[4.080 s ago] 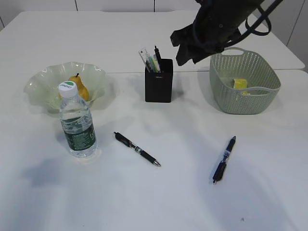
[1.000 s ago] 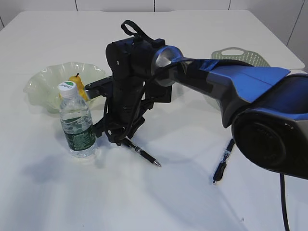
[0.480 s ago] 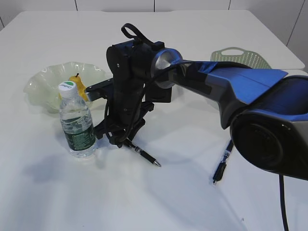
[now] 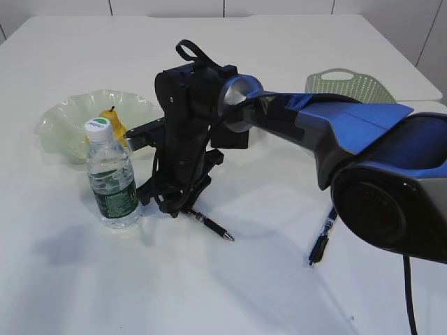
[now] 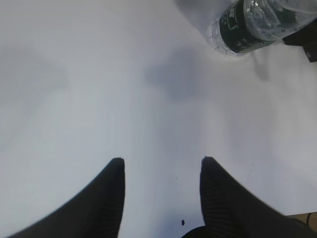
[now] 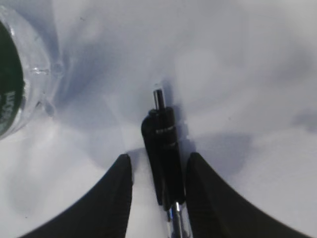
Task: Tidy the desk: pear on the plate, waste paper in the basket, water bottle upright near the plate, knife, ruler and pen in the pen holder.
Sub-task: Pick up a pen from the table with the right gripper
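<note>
My right gripper (image 4: 172, 204) reaches across to the left, down at the table beside the upright water bottle (image 4: 112, 183). In the right wrist view its jaws (image 6: 159, 158) stand open astride the rear end of a black pen (image 6: 163, 144), a gap showing on the left side. The rest of that pen (image 4: 211, 227) lies on the table. A second pen (image 4: 321, 241) lies to the right. The pear (image 4: 114, 125) sits in the plate (image 4: 66, 122). My left gripper (image 5: 161, 161) hangs open over bare table. The arm hides the waste paper, knife, ruler and most of the pen holder.
The green basket (image 4: 346, 82) stands at the back right, half covered by the right arm. The bottle (image 5: 247, 22) shows at the top right of the left wrist view and at the left edge (image 6: 15, 89) of the right wrist view.
The right arm came down from above the pen holder and basket to the pen by the bottle. Over the last second it only settled slightly lower; jaw width is unchanged.
</note>
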